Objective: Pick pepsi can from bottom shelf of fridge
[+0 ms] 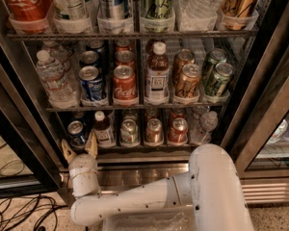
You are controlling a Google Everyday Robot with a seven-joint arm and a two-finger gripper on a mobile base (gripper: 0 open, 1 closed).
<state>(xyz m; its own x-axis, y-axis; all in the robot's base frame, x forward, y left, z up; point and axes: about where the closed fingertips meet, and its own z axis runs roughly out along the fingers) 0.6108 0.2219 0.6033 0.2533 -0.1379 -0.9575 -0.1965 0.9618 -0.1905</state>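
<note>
- At the left end of the bottom shelf [144,149], the pepsi can [76,130] stands upright in its clear tray, with its silver top showing.
- Close on its right stands a bottle [103,130] with a white cap. A silver can [129,131] sits further along.
- The gripper [78,142] is low at the front of the fridge [135,172], just before and below the can. Its fingers [91,146] are spread apart and hold nothing.
- The step in hand looks like the final reach, with the can lined up roughly between the fingers but not yet enclosed.
- To do it well, raise the gripper enough to clear the shelf's front edge and the tray lip, then push straight in.
- Keep the right finger in the narrow gap beside the bottle. A slanted entry would likely knock the bottle over.
- Keep the left finger clear of the black door edge.
- Close on the can's middle only once both fingers flank it, then lift it above the tray lip before drawing back.
</note>
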